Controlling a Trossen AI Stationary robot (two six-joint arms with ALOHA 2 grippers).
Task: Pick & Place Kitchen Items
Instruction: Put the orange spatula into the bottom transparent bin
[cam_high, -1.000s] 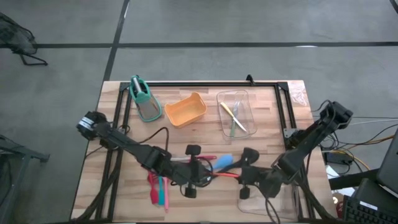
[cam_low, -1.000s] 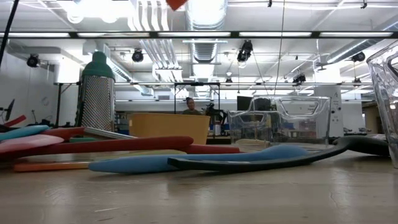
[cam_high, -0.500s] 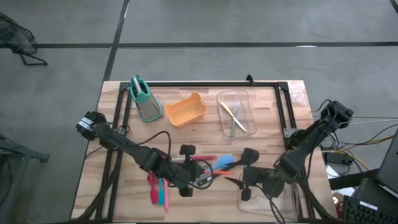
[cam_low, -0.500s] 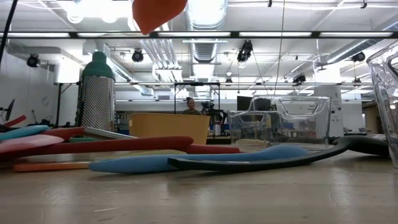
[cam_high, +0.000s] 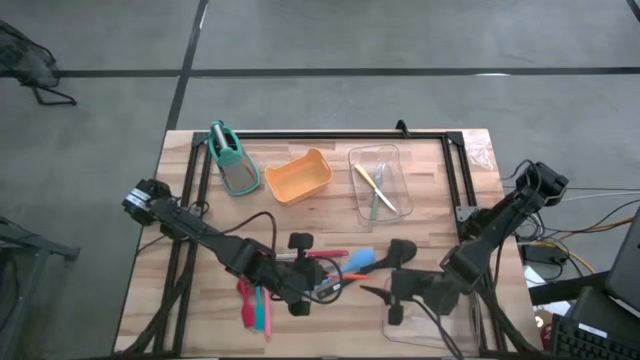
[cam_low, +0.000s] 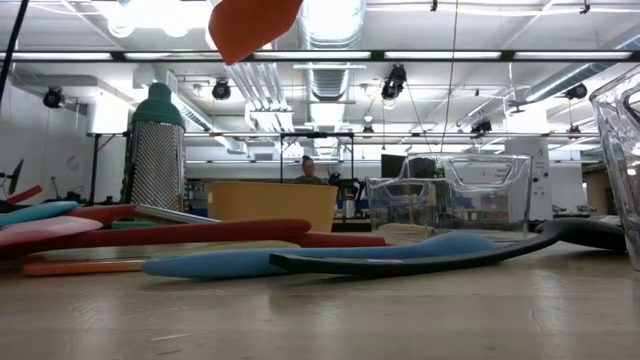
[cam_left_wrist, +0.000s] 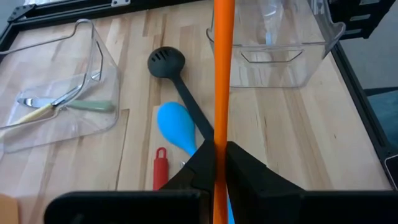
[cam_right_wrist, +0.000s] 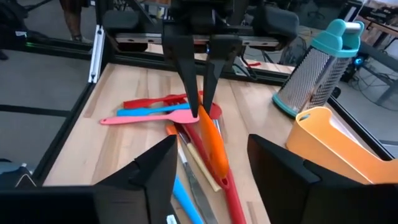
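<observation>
My left gripper (cam_high: 322, 285) is shut on an orange spatula (cam_right_wrist: 211, 143) above the table's middle. The spatula's broad end (cam_low: 255, 25) shows at the top of the low view. My right gripper (cam_right_wrist: 211, 140) is open, just to the right of the spatula and facing it, its fingers wide apart and touching nothing. Under them, flat on the wood, lie a blue spoon (cam_left_wrist: 174, 124), a black ladle (cam_left_wrist: 177, 81) and a red utensil (cam_left_wrist: 160, 168). Pink, teal and red spatulas (cam_high: 255, 305) lie at the near left. My left gripper pinches the orange spatula's slim shaft (cam_left_wrist: 221, 134) between its two fingers. The fingers (cam_right_wrist: 189, 74) slant down toward the table's right, and the shaft runs along them and on past their tips. The spatula is lifted clear of the table, tilted, broad end toward my right gripper.
At the back stand a teal-handled grater (cam_high: 232, 160), an orange tub (cam_high: 298, 177) and a clear tray (cam_high: 378, 185) holding small yellow and green pieces. Another clear tray (cam_left_wrist: 273, 31) stands at the near right. A black frame rail (cam_high: 330, 135) runs along the far edge.
The orange spatula's broad end has come down into the top of the low view, where only its tip showed a second ago. It has tipped in my left gripper's hold and stays clear of the table.
</observation>
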